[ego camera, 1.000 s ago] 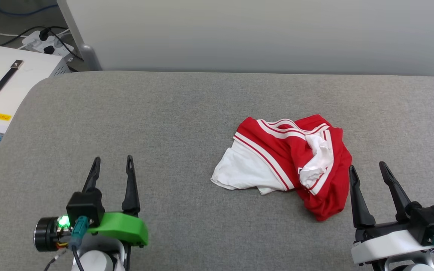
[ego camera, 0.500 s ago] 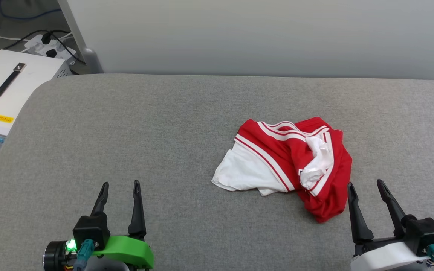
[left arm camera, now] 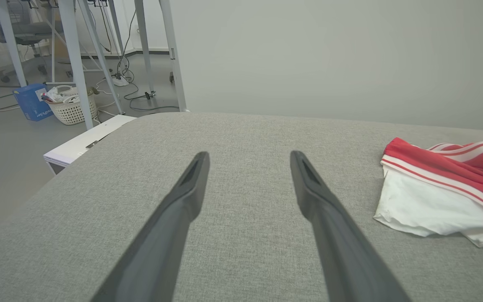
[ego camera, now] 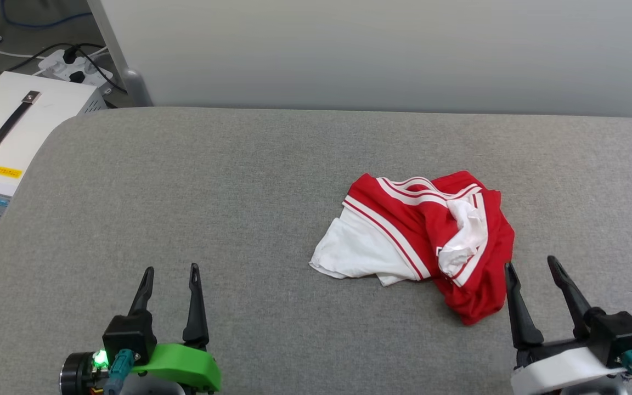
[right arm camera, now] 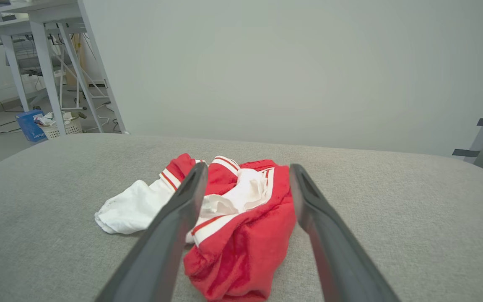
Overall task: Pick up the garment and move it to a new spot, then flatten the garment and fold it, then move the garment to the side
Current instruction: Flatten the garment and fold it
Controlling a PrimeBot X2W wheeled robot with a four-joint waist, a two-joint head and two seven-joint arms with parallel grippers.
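Note:
The garment [ego camera: 425, 236] lies crumpled in a heap on the grey padded table [ego camera: 228, 186], right of centre: red cloth with red-white striped trim and a white sleeve spread toward the left. In the right wrist view the garment [right arm camera: 241, 209] sits just ahead of and between the two fingers. My right gripper [ego camera: 530, 264] is open, just off the heap's near right edge, with nothing between its fingers. Open too, my left gripper [ego camera: 171, 269] is at the lower left, well clear of the cloth. From the left wrist the garment [left arm camera: 438, 193] shows at the right edge.
A white case with a black handle [ego camera: 14, 120] and a power strip with cables [ego camera: 74, 63] stand on the floor beyond the table's rounded left corner. A pale wall panel [ego camera: 382, 49] runs behind the table. White table legs [left arm camera: 74, 54] and a basket [left arm camera: 69, 109] stand farther off.
Both grippers sit lower in the head view than a second ago, drawn back toward me. The whole picture has shifted slightly, so the camera moved. The garment lies as before.

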